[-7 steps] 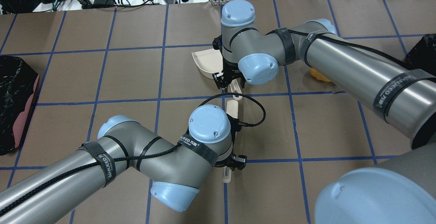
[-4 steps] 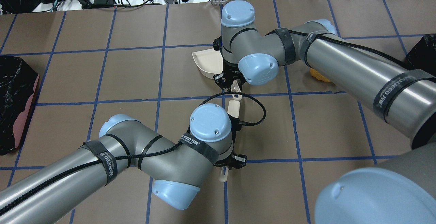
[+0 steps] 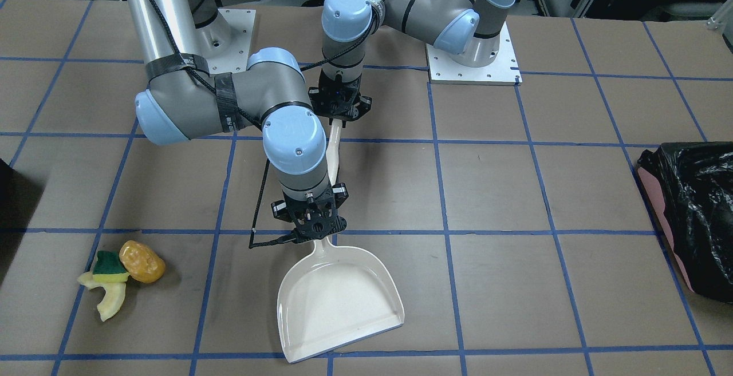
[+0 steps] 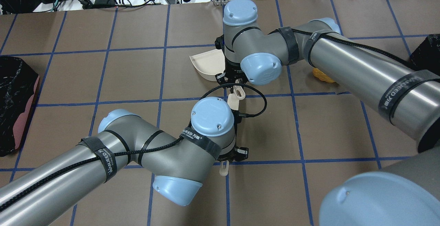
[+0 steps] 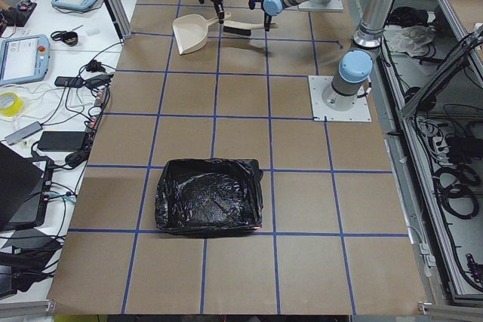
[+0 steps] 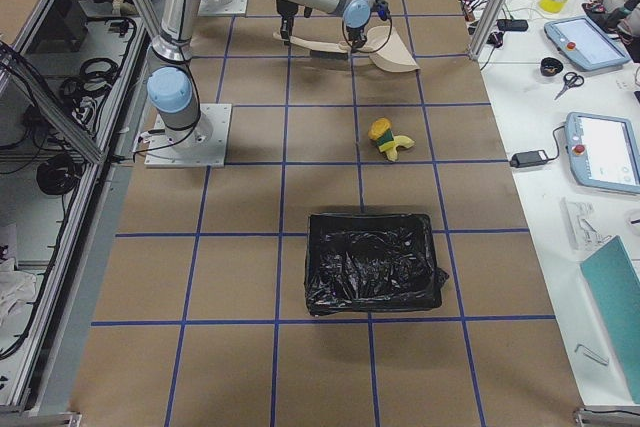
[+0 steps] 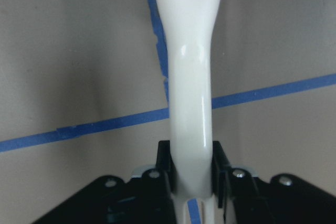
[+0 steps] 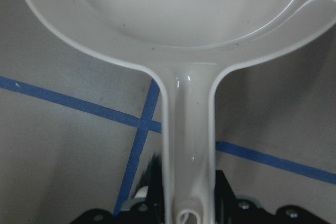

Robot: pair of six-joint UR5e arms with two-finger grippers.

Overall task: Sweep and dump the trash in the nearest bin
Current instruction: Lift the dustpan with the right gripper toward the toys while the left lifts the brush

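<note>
Both tools are gripped, but no trash has been swept yet.

The dustpan (image 3: 338, 301) is clamped by its handle in the right gripper (image 3: 314, 228), and the white brush (image 7: 191, 77) is pinched tight by its handle in the left gripper (image 3: 339, 104); the pan is seen to be empty. The trash (image 3: 117, 276) is found in one small cluster on the table (image 3: 515, 193), at about 9 o'clock from the dustpan in the front-facing view and well apart from it: an orange lump (image 3: 142, 261), a green-and-yellow sponge (image 3: 109, 268) touching it, and a pale crescent (image 3: 111, 301) just beside. Sweeping into the pan and dumping are judged to remain undone. The black bin (image 6: 370, 267) on the robot's right side, at 6 o'clock from the trash in the right-side view, is taken as the nearest.
</note>
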